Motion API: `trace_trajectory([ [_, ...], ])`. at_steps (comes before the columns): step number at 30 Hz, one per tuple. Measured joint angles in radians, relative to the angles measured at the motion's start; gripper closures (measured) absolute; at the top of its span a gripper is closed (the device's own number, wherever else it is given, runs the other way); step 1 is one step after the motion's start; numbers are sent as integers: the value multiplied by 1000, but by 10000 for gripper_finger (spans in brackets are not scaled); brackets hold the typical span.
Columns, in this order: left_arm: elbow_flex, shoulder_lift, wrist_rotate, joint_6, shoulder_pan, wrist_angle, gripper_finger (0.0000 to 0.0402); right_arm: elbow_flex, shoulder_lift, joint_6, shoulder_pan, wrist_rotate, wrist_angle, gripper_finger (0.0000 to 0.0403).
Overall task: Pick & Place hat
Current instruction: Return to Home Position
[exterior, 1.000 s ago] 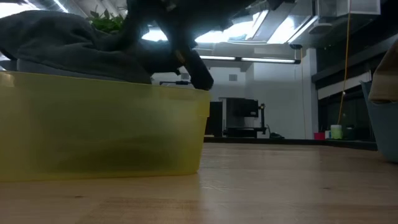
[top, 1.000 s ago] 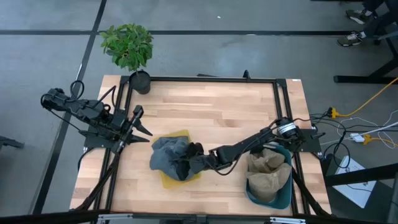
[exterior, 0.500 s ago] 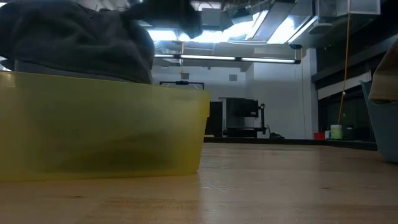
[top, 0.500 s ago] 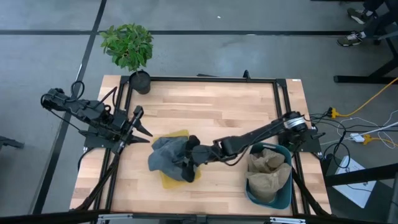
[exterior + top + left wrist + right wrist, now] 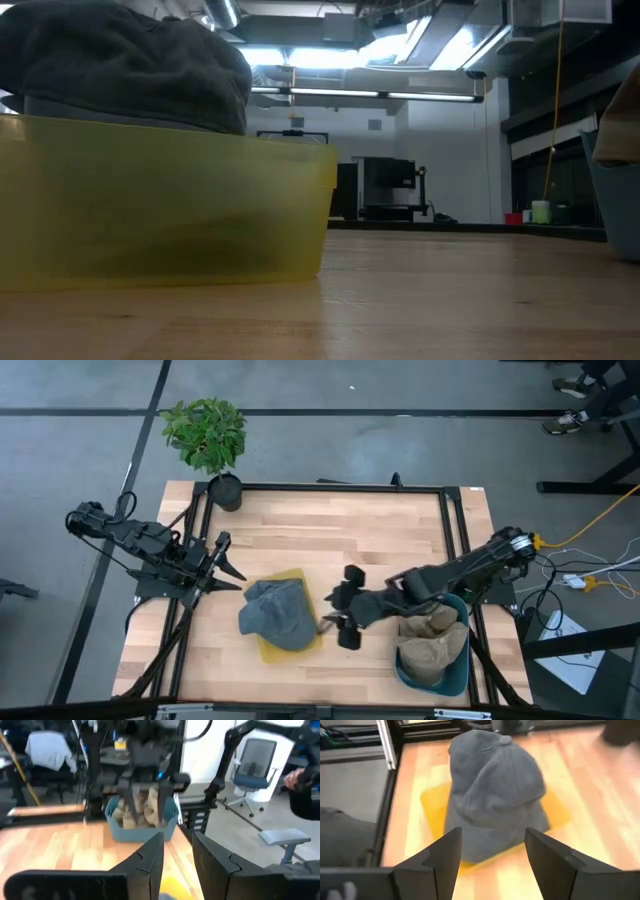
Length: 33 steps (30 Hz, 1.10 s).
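- While the right gripper [image 5: 338, 610] hung just beside the yellow bin [image 5: 297, 577], on the side facing the teal bin [image 5: 458, 665], I saw its two fingers spread wide with nothing between them.
- The grey-blue cap [image 5: 277, 613] lay in the yellow bin near the middle of the table [image 5: 330, 525]. It sat crown up and covered most of the bin.
- From the low camera, the cap bulged well above the bin's rim. I could not tell whether another cap lay under it.
- The left gripper [image 5: 230, 557] waited over the table's left edge, its fingers parted and empty.
- The teal bin stood at the table's right side, close to the right arm's base, and it held tan caps [image 5: 430, 625]. The right arm reached out past that bin's far rim.
- I judged the placing to be done, since the cap was in the bin and nothing was held. The step in hand looked like the right arm's retreat to its rest pose.
- As I saw it, the next move called for no grip at all. The right arm needed to fold back toward its base with the fingers kept off the cap and the yellow rim, so that nothing got dragged out.
- I also judged that the forearm had to pass clear of the teal bin and its heaped tan caps on the way back.
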Motion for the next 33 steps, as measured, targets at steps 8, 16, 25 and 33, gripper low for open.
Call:
trace_trajectory([
  [8,0,17,-98,-61,0,-95,304,-204,-160,-158,67,44,137,186],
  [16,0,42,-110,-78,0,-115,304,-608,-365,-343,75,-369,623,186],
  [25,0,54,-114,-81,0,-115,304,-1038,-572,-387,65,-569,1124,186],
  [33,0,57,-130,-93,3,-115,304,-1328,-772,-512,36,-659,1458,186],
])
